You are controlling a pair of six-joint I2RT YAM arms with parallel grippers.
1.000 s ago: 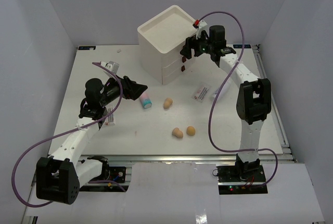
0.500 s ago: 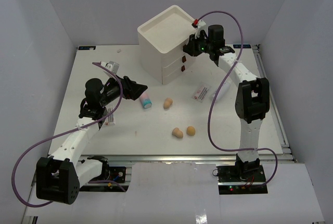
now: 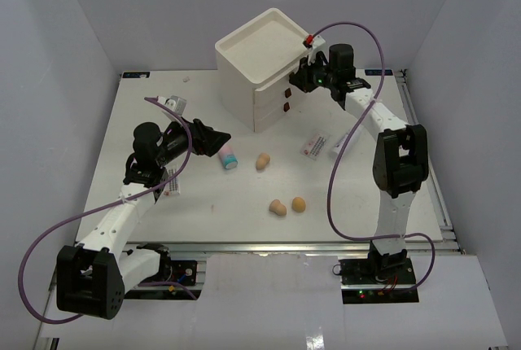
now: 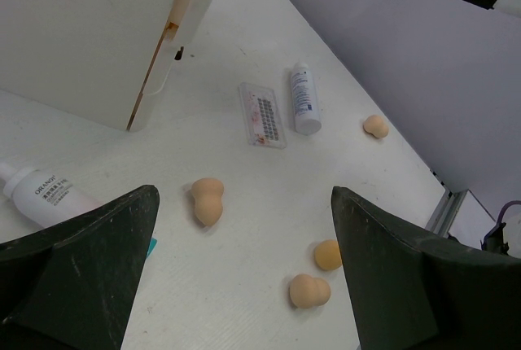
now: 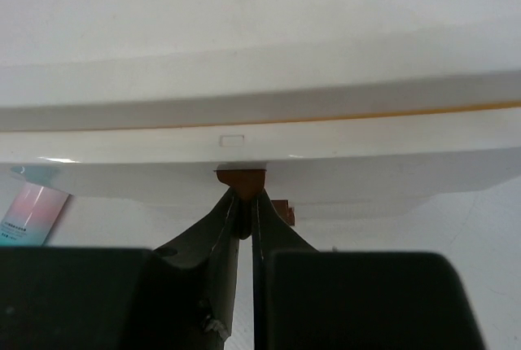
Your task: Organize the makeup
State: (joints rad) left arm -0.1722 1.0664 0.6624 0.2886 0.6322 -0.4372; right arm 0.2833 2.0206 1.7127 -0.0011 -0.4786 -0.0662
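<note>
Top external: the left claw (image 3: 213,138) stands wide open over the counter's (image 3: 203,220) left half, just beside the pink tube (image 3: 229,157). Three sponges (image 3: 278,207) lie mid-counter, with bare room toward the near edge. The right claw (image 3: 298,81) meets the drawer box (image 3: 252,49) at the far edge.

Left wrist: four sponges, a packet (image 4: 262,114) and a white bottle (image 4: 304,99) lie apart, one sponge close to the counter's edge. The tube's label starts "ORAN".

Right wrist: the claw is clenched on the dark red handle (image 5: 242,179).
</note>
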